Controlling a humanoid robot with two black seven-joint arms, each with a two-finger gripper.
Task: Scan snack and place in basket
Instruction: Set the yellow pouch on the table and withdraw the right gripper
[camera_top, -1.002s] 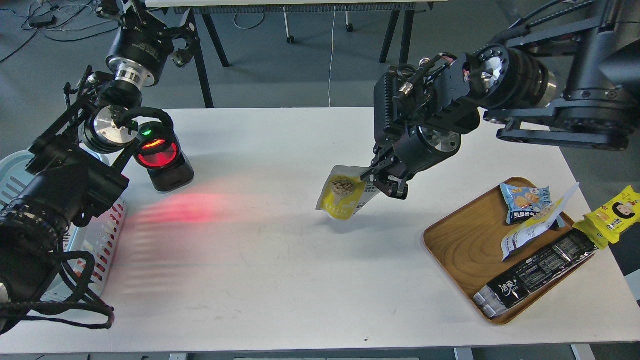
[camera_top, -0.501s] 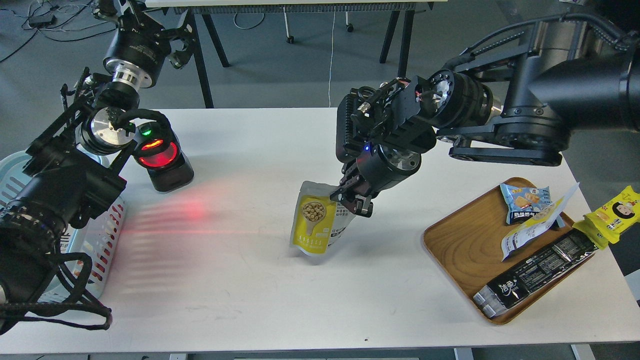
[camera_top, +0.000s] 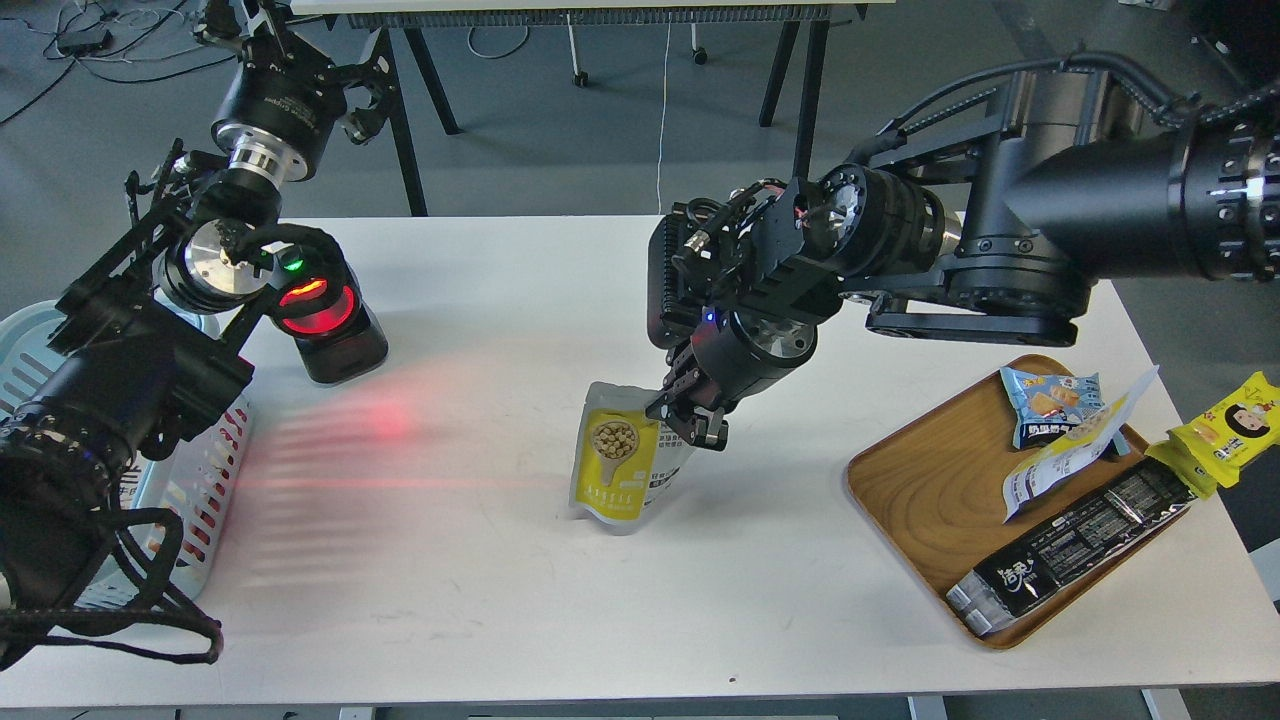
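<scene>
Clamped by its top right corner in the right gripper (camera_top: 690, 415), the snack (camera_top: 615, 462) is held upright just above the table (camera_top: 500, 580), right of the scanner (camera_top: 325, 320), its red beam short of it; scanning and the basket (camera_top: 190, 480) remain.

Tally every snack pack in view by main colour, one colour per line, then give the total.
Yellow: 2, the snack held by the right hand and the cartoon-face packet.
Blue: 1, the small packet on the tray.
White: 1, the flat pouch.
Black: 1, the long pack.
Total: 5
</scene>
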